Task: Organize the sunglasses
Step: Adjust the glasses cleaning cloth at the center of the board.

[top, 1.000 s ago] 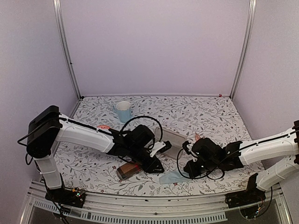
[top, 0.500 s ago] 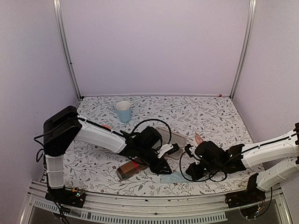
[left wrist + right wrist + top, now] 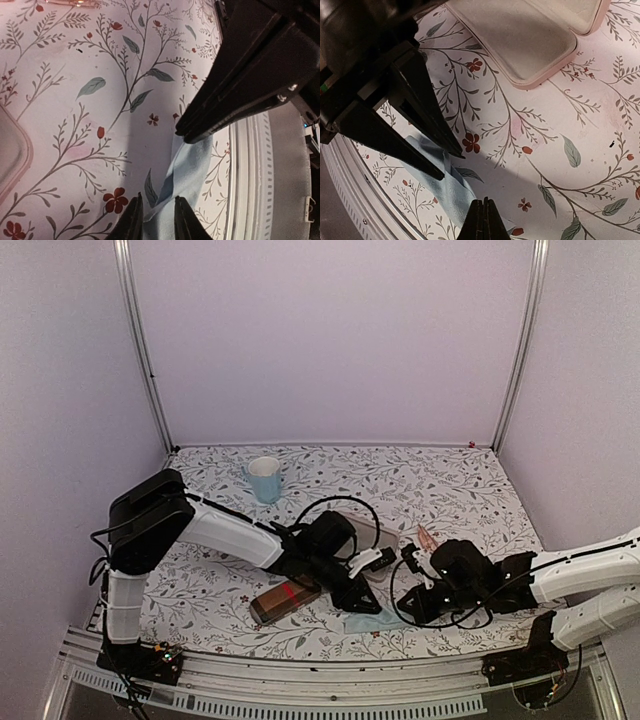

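Of the sunglasses I see only a pale pinkish-tan piece (image 3: 425, 537) right of the open pink case (image 3: 385, 536), cut off at the top edge of the left wrist view (image 3: 75, 2). Both grippers meet over a light blue cloth (image 3: 368, 623) near the table's front edge. My left gripper (image 3: 158, 200) is narrowly open, its fingers astride one twisted end of the cloth (image 3: 192, 170). My right gripper (image 3: 484, 201) is shut, its tips on the other end of the cloth (image 3: 447, 190). Whether it pinches the cloth does not show.
A brown case with a red band (image 3: 285, 602) lies left of the cloth, under the left arm. The pink case (image 3: 530, 45) lies open just behind the grippers. A light blue cup (image 3: 265, 478) stands at the back left. The metal front rail (image 3: 250, 165) runs close by the cloth.
The left arm has reached farther right, bringing its gripper over to the cloth. The right gripper has barely moved and stayed shut. The cloth has barely moved.
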Controlling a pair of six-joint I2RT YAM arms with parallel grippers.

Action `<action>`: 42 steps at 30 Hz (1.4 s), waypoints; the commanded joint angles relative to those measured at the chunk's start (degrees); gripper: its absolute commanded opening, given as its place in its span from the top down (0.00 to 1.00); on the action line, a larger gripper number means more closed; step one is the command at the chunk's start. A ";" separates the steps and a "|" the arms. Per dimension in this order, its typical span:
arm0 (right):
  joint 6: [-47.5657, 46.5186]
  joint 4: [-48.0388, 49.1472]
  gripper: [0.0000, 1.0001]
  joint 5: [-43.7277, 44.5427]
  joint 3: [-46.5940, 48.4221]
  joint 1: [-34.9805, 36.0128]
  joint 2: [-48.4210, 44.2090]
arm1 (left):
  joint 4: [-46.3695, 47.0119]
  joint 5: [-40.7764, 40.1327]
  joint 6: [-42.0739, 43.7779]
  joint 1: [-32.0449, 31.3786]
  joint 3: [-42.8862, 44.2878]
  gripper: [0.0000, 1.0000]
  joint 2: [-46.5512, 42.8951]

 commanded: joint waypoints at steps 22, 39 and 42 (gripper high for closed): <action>0.30 1.30 0.80 -2.73 -0.79 -2.25 -0.89 | 1.27 3.97 -0.88 0.70 -1.62 1.00 -5.38; -0.16 1.21 0.59 -4.16 2.52 -6.54 6.74 | -10.50 -6.63 -0.13 0.68 0.61 1.00 -3.33; -0.69 2.06 0.60 -4.52 3.62 -6.65 9.27 | -12.95 -8.40 -1.05 0.78 1.74 1.00 -1.78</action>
